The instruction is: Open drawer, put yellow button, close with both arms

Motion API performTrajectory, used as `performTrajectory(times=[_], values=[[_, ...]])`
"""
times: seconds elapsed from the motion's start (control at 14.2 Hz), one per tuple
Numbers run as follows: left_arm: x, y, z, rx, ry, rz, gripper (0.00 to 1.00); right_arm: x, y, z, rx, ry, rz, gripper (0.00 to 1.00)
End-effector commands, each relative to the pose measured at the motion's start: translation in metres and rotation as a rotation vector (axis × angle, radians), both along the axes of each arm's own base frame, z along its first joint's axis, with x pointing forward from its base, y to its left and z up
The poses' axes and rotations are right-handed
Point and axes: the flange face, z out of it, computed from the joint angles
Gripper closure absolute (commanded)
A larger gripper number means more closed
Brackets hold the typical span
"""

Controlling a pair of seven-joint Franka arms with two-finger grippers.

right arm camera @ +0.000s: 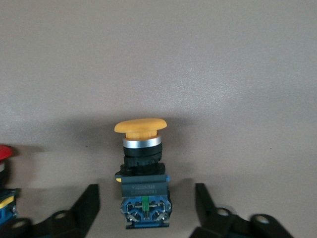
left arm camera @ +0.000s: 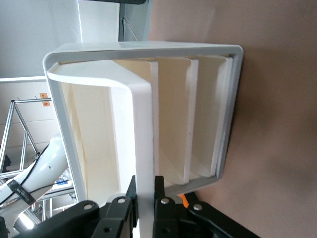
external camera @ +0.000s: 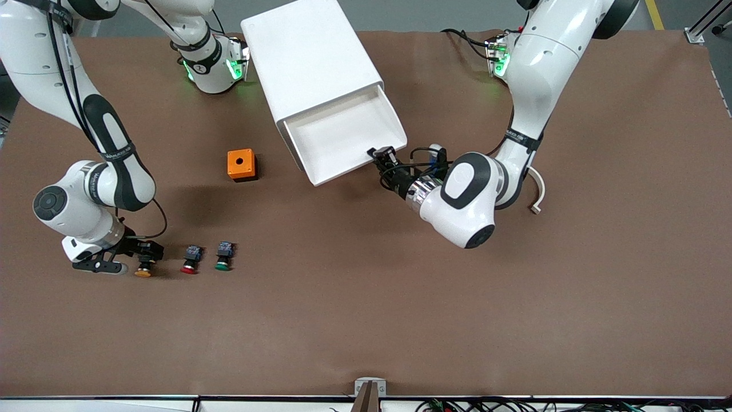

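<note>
- Yellow button (external camera: 143,270) lies lowest on the tabletop (external camera: 366,320), nearest the front camera, at the right arm's end of a row with the red button (external camera: 190,260) and green button (external camera: 223,256).
- Straddling the yellow button, the right gripper (right arm camera: 146,203) has its jaws spread wide, one finger on each side and not touching, apparently lined up to pinch it.
- Farther from the camera than the yellow button, the top drawer (external camera: 343,137) stands pulled out of the white cabinet (external camera: 311,63), empty.
- Left gripper (left arm camera: 143,203) has its jaws clamped on the drawer's front lip, likely holding it open.
- Orange box (external camera: 241,165) sits between yellow button and cabinet.
</note>
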Motion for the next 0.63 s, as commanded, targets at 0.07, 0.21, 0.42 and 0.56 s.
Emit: performTrajectory(times=[0.07, 0.21, 0.42, 0.56], values=[[0.021, 0.006, 0.003, -0.009, -0.076, 0.043, 0.00, 0.003, -0.001, -0.001, -0.008, 0.011, -0.003, 0.69], [0.028, 0.014, 0.006, 0.000, -0.089, 0.057, 0.00, 0.004, -0.001, 0.001, -0.008, 0.009, -0.006, 1.00], [0.051, 0.037, 0.022, 0.038, -0.171, 0.062, 0.00, 0.008, 0.005, 0.027, 0.017, 0.095, -0.042, 1.00], [0.061, 0.052, 0.033, 0.098, -0.269, 0.008, 0.00, 0.013, 0.029, 0.068, 0.028, 0.167, -0.100, 1.00]])
